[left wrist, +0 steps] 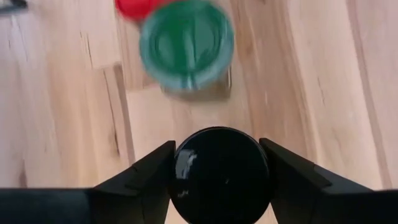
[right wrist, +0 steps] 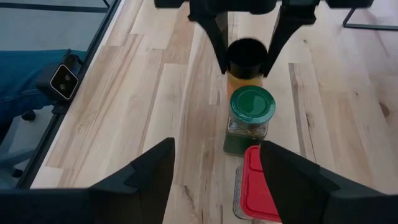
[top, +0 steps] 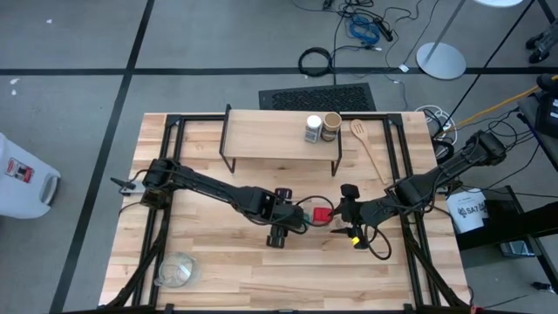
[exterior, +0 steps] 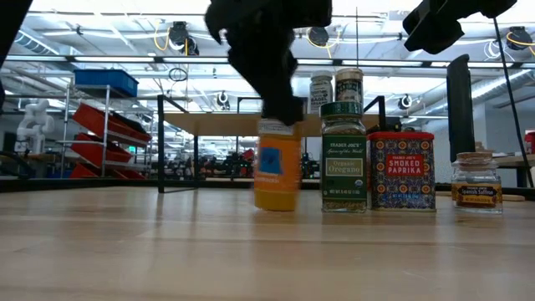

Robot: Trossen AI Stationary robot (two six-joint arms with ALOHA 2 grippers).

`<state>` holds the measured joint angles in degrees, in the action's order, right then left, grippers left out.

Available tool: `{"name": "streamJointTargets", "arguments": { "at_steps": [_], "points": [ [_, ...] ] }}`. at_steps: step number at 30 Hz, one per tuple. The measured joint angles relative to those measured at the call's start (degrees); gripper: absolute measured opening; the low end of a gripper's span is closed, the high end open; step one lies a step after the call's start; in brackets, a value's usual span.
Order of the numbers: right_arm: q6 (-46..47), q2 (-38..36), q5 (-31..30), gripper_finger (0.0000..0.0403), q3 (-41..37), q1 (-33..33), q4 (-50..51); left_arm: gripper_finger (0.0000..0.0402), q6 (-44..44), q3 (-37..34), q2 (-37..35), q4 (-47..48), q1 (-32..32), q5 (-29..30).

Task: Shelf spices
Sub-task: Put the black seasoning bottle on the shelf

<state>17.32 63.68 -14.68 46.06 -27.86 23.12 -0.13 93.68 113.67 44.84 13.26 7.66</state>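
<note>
Two spice jars [top: 321, 127] already stand on the shelf [top: 261, 139], whose pale plank is bare to their left. My left gripper [left wrist: 221, 171] has its fingers closed against the round black lid [left wrist: 221, 174] of the orange jar [exterior: 277, 174], mid-table. Just to its right crowd the green-lidded oregano jar [exterior: 344, 156], the square red paprika tin [exterior: 402, 170] and a small squat jar [exterior: 476, 181]. My right gripper [right wrist: 217, 171] hovers open over the tin. Smooth wood lies open on the near side, except for a clear glass bowl [top: 177, 269] at the near left corner.
</note>
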Motion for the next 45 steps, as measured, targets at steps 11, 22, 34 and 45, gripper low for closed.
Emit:
{"name": "streamJointTargets", "arguments": {
  "at_steps": [11, 22, 34, 45],
  "points": [
    [0.0, 0.0, 0.0, 0.0224, 0.0, 0.0, 0.5, 0.0215, -3.9, 9.5, -3.2, 10.7, 0.4, 0.3],
    [1.5, 0.0, 0.0, 0.0224, 0.0, 0.0, 1.8, 0.0215, -0.5, 19.8, -7.8, 19.0, -0.4, 6.9],
    [1.6, 0.0, 0.0, 0.0224, 0.0, 0.0, 2.0, 0.0215, 4.0, 26.1, -11.7, 25.2, -6.4, 9.5],
    [1.5, 0.0, 0.0, 0.0224, 0.0, 0.0, 2.0, 0.0215, 7.0, 26.4, -12.8, 26.1, -16.5, 7.6]
  ]
}}
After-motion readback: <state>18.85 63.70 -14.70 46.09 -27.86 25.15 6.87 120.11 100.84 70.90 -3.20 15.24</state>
